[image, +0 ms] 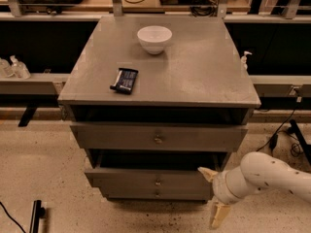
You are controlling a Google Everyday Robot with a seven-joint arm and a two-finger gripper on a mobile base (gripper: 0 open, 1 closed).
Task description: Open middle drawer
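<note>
where the grey counter [204, 76] tops the single cabinet in the middle of the view, three grey drawers are stacked below it, each with one small round knob on its front. the uppermost drawer [112, 137] stands well forward, with a dark gap between its front and the counter edge. the middle drawer [121, 177] sits right under it and is also open: its front stands out from the cabinet, and a dark strip of its inside shows above the front. its knob [157, 182] is at the centre of the front. the lowest drawer [131, 192] lies set back behind the middle one, and only a narrow band of its front shows.

one white arm [272, 176] reaches in from the lower right edge and ends in the one tool [214, 194], low at the right end of the middle drawer. its two tan fingers [208, 173] are spread wide apart, one above the other, so the tool is released and holds nothing. the upper finger points at the top right corner of the middle drawer's front; i cannot tell whether it touches. the lower finger hangs down towards the floor, clear of the cabinet.

on the counter are two things, well apart: one white bowl [154, 38] upright near the back, and one dark flat packet [124, 80] near the left front. on the ledge behind stand two small clear bottles [14, 67] at left and one pump bottle [244, 59] at right.
</note>
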